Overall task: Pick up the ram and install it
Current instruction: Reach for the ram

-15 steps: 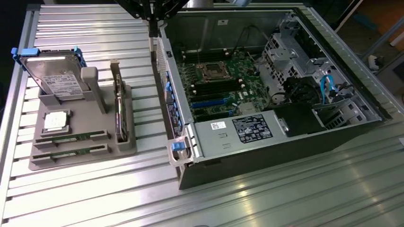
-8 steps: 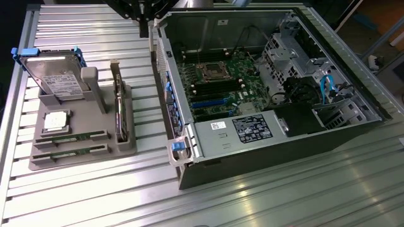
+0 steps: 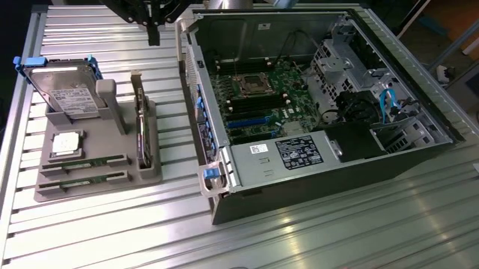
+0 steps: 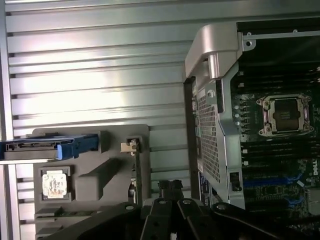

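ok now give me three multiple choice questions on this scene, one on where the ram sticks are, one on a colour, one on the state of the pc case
1. Where do the two ram sticks lie?
A. flat in the grey tray, to the exterior view's left of the computer case
B. inside the computer case
C. on the bare table at the exterior view's right

2. What colour is the caddy holding the hard drive?
A. red
B. blue
C. yellow

3. How is the computer case?
A. closed, with its panel on
B. standing upright with its door shut
C. lying with its side open, the motherboard showing

Answers:
1 A: both green sticks sit in the tray's front slots.
2 B: the frame around the drive is blue.
3 C: the board and its empty socket are in plain sight.
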Robot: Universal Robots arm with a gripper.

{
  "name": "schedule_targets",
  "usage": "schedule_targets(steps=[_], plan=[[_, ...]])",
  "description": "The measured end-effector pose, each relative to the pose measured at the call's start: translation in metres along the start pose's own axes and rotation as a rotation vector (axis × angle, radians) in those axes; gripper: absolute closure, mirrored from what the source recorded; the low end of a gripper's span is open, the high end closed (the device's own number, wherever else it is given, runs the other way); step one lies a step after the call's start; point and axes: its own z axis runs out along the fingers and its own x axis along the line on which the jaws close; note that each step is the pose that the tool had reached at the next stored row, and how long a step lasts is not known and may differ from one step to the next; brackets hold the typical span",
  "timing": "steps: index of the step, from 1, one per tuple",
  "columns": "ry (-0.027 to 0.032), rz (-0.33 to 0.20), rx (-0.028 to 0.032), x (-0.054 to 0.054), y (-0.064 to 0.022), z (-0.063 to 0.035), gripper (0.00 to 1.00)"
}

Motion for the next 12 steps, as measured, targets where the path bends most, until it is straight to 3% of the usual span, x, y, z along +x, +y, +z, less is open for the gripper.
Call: schedule_targets(steps=[12], plan=[[-0.0001,0.0,-0.0001,0.04,-0.003,-0.001,0.89]])
